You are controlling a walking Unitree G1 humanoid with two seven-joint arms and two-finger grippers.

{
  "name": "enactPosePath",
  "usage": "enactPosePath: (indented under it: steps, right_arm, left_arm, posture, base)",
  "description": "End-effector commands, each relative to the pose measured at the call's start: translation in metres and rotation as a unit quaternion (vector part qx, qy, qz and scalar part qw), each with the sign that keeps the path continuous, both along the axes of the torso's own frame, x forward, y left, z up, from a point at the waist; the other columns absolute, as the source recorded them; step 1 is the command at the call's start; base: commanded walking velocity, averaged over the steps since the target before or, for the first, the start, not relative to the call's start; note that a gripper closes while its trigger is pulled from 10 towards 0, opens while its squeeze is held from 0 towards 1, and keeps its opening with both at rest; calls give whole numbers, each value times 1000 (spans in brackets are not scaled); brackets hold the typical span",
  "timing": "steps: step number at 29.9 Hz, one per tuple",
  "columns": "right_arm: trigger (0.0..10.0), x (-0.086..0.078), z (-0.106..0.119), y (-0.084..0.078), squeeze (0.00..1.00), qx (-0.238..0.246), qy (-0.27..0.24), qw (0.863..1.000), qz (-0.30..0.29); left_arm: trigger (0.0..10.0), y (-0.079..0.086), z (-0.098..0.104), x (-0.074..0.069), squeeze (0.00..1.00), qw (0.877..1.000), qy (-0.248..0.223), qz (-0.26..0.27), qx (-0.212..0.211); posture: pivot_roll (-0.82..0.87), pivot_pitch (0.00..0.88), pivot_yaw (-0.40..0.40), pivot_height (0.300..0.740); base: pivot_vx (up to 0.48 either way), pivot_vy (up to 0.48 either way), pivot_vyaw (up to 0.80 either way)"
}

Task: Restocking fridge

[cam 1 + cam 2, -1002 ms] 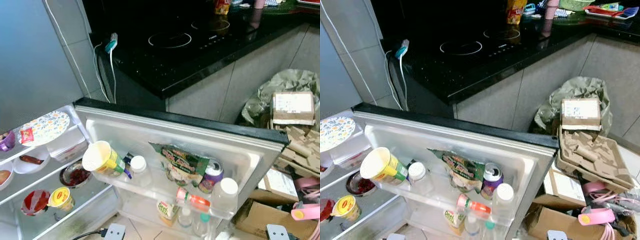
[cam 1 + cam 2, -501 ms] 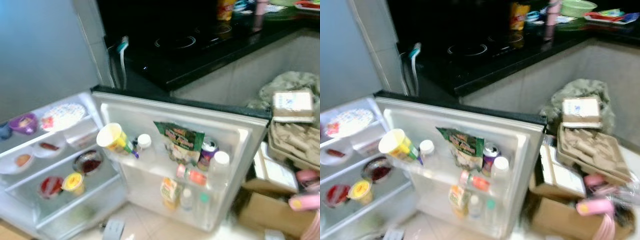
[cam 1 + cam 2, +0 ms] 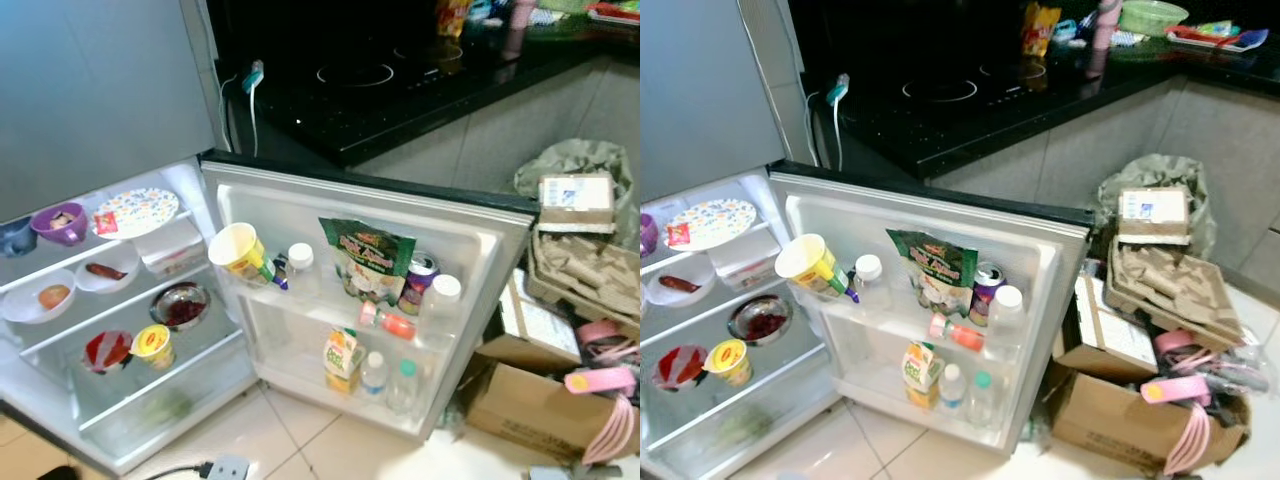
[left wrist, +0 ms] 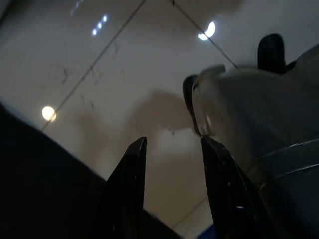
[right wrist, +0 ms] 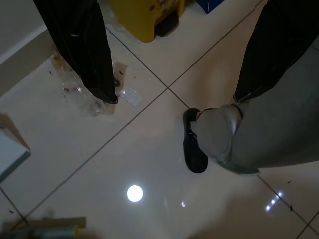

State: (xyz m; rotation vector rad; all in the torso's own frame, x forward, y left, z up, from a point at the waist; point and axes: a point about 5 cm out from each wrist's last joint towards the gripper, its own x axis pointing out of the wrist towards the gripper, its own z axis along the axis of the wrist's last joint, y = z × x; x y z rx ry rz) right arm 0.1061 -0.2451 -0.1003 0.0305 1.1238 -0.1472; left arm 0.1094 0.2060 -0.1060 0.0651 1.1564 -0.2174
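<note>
The fridge stands open, its door [image 3: 478, 222] swung out toward me. The door's upper rack holds a tipped yellow cup [image 3: 238, 255], a white-capped bottle [image 3: 300, 268], a green snack bag [image 3: 366, 258], a can [image 3: 419, 280] and a taller bottle [image 3: 440, 305]. Lower down sit a juice carton [image 3: 342, 360] and small bottles [image 3: 388, 378]. Inside, the shelves carry a patterned plate [image 3: 140, 212], a purple bowl [image 3: 62, 222], a metal bowl [image 3: 180, 305] and a yellow tub [image 3: 152, 345]. My left gripper [image 4: 173, 140] and right gripper [image 5: 174, 97] hang open over the tiled floor, holding nothing.
A black counter with an induction hob [image 3: 357, 75] runs behind the door. Cardboard boxes [image 3: 530, 410], egg trays [image 3: 585, 265] and pink items [image 3: 600, 380] crowd the right. Part of my arm shows in front. My own foot [image 5: 199, 142] rests on the tiles.
The head camera has pulled back and steadied, so more of the fridge's shelves and the floor shows. The items in the fridge have not moved.
</note>
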Motion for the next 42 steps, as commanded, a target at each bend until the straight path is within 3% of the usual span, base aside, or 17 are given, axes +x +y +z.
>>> enactPosePath:
  steps: [1,12,15,18,20,22,23,24,25,27,28,29,31,33,38,40,42]
  right_arm:
    - [10000,4,3,-5,0,-7,-10,1000,-6]
    - [10000,27,14,-19,0,-28,-56,997,-36]
    - [10000,70,44,-45,0,-31,-167,982,-87]
    - [10000,80,54,-53,0,-35,-195,975,-99]
    - [10000,100,76,-72,0,-31,-262,955,-136]
    - [10000,100,76,-72,0,-31,-262,955,-136]
    - [10000,110,90,-80,0,-12,-304,939,-161]
    - [10000,110,90,-80,0,-12,-304,939,-161]
    - [10000,135,119,-90,0,56,-399,898,-179]
    - [10000,135,119,-90,0,56,-399,898,-179]
    - [10000,146,132,-89,0,105,-438,878,-163]
    - [10000,146,132,-89,0,105,-438,878,-163]
    - [10000,164,148,-70,0,210,-477,851,-66]
    - [10000,167,150,-62,0,240,-477,845,-28]
    - [10000,164,142,-41,0,293,-447,844,55]
    - [10000,159,136,-29,0,324,-428,838,100]
    - [10000,146,127,-11,0,379,-387,821,180]
  left_arm:
    - [10000,0,-2,-6,0,1000,15,-4,3]
    - [10000,-1,-2,-7,0,1000,14,3,1]
    - [10000,-2,-2,-6,0,1000,12,3,-1]
    - [10000,-2,-2,-6,0,1000,12,2,-1]
    - [10000,-2,-2,-6,0,1000,13,2,-2]
    - [10000,-2,-2,-6,0,1000,13,2,-2]
    - [10000,-2,-2,-6,0,1000,14,1,-2]
    - [10000,-2,-2,-6,0,1000,14,1,-2]
    - [10000,-3,-3,-7,0,1000,15,0,-4]
    - [10000,-3,-3,-7,0,1000,15,0,-4]
    - [10000,-3,-3,-7,0,1000,16,-1,-5]
    - [10000,-3,-3,-7,0,1000,16,-1,-5]
    - [10000,-4,-3,-8,0,1000,18,-3,-7]
    - [10000,-5,-3,-9,0,1000,18,-4,-7]
    - [10000,-5,-3,-9,0,1000,20,-11,-6]
    - [10000,-5,-4,-10,0,1000,21,-13,-5]
    - [10000,-5,-4,-12,0,1000,23,-16,-5]
  posture:
    - [-30,0,13,740]
    - [-30,0,11,740]
    - [-29,0,11,740]
    - [-29,0,11,740]
    - [-27,0,10,740]
    - [-27,0,10,740]
    - [-27,0,10,740]
    - [-27,0,10,740]
    - [-27,0,9,740]
    - [-27,0,9,740]
    - [-28,0,7,740]
    - [-28,0,7,740]
    - [-28,0,6,740]
    - [-28,0,6,740]
    - [-29,0,3,740]
    - [-30,0,4,740]
    - [-30,0,4,740]
  base:
    - [0,-480,0]
    - [0,0,0]
    - [0,0,0]
    - [0,0,0]
    - [0,0,0]
    - [0,0,0]
    - [0,0,0]
    - [0,0,0]
    - [0,0,0]
    - [0,0,0]
    - [0,0,0]
    - [0,0,0]
    - [0,0,0]
    - [0,0,0]
    - [0,0,0]
    - [0,0,0]
    - [0,0,0]
